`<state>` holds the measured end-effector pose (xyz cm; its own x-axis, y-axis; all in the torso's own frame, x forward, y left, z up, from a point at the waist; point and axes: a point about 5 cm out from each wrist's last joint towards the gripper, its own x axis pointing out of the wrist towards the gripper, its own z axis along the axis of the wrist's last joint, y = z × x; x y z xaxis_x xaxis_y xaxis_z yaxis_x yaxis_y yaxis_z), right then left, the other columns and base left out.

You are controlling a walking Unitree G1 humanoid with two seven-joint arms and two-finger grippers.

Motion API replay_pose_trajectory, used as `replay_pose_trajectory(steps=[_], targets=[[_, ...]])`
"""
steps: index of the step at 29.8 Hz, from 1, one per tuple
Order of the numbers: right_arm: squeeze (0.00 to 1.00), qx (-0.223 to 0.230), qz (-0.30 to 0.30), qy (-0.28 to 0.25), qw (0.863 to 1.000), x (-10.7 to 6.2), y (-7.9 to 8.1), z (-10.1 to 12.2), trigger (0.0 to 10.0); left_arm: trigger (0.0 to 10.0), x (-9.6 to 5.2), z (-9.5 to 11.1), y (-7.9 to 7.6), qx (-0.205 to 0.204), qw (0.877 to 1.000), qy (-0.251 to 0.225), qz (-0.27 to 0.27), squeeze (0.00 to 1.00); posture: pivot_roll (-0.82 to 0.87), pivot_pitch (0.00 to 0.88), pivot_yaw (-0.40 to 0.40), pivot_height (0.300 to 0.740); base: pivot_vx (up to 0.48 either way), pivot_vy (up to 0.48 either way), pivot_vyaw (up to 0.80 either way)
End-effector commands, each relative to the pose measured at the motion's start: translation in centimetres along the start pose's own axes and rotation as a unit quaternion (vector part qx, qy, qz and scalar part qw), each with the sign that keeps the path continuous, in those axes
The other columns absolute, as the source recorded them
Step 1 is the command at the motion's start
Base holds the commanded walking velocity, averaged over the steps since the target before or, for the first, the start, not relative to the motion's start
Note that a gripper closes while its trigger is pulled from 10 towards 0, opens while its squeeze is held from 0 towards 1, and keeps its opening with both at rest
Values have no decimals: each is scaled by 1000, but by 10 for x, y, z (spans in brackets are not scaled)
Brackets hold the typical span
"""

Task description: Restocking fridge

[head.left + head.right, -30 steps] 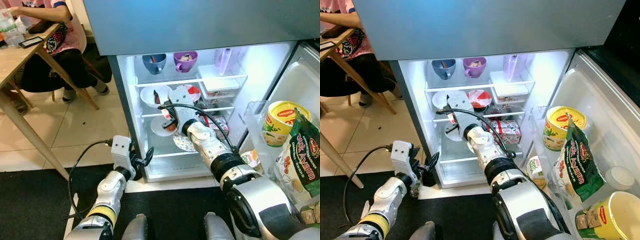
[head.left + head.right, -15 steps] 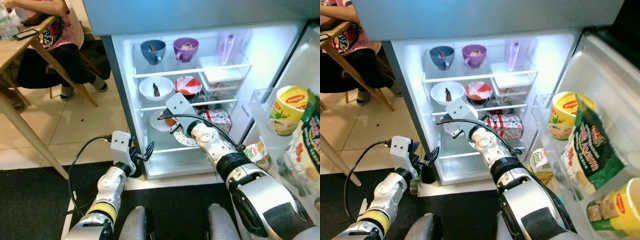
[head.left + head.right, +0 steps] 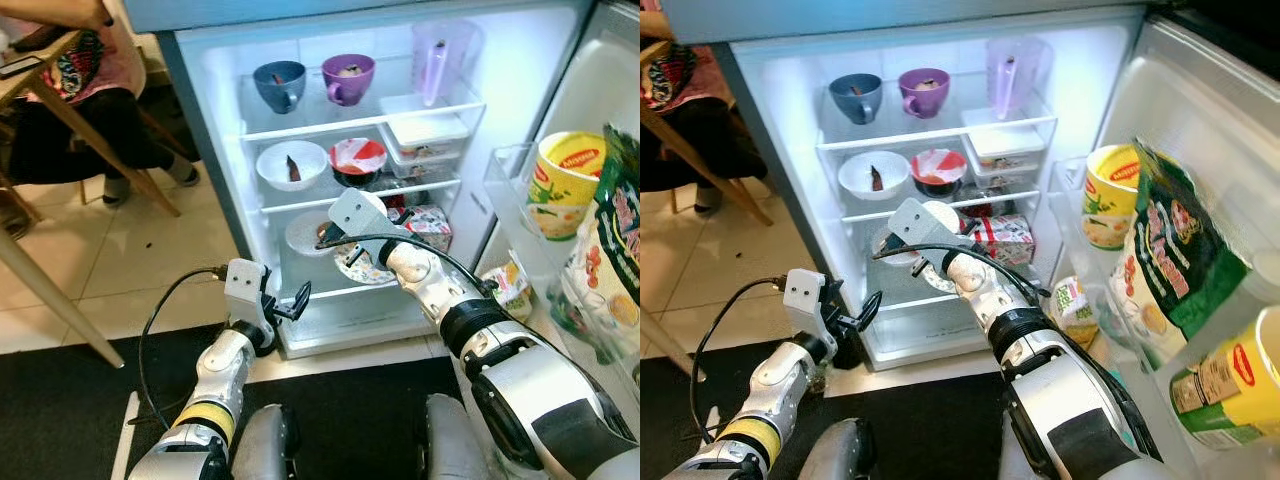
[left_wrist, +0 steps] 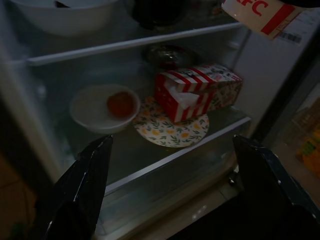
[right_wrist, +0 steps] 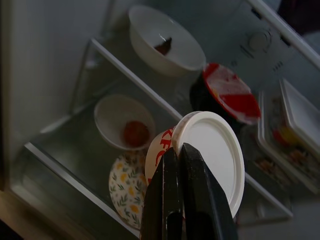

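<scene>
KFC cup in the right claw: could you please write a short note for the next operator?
Right claw: shut on the white-lidded paper KFC cup, held before the lower glass shelf.
Left claw: open, idle by the fridge's bottom left corner.
On that shelf: white bowl, floral plate, red-striped carton.
Cup not yet set down; placing and release remain.

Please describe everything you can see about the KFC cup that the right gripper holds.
The KFC cup is a paper container, white with red KFC letters on its side, closed by a round white plastic lid. It is tilted, with the lid facing the wrist camera. The right gripper pinches it at the lid's rim, its black fingers close together. The cup hangs in the air in front of the fridge's lower shelf, above the floral plate and beside the white bowl, touching neither.
</scene>
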<state>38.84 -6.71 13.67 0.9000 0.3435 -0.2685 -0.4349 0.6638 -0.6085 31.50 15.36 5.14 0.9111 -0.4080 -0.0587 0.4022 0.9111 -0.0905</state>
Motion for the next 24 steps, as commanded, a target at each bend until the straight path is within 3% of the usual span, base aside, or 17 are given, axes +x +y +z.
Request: replay_pose_trajectory(steps=[1,11,19,24], targets=[[0,-15,14,-4,1000,0,6,1,10000,10000,-1,4,6,16,1000,-2,0,0,-36,32,56,547,0,0,0],[0,-54,43,-6,998,0,19,-2,10000,10000,-1,8,6,18,1000,-16,4,0,-36,48,55,512,0,0,0],[0,-59,40,-32,997,0,16,5,10000,10000,0,11,6,18,1000,-21,6,0,-35,51,52,487,0,0,0],[0,-103,57,-60,991,0,16,17,10000,10000,4,16,3,20,999,-31,3,0,-37,53,49,487,0,0,0]])
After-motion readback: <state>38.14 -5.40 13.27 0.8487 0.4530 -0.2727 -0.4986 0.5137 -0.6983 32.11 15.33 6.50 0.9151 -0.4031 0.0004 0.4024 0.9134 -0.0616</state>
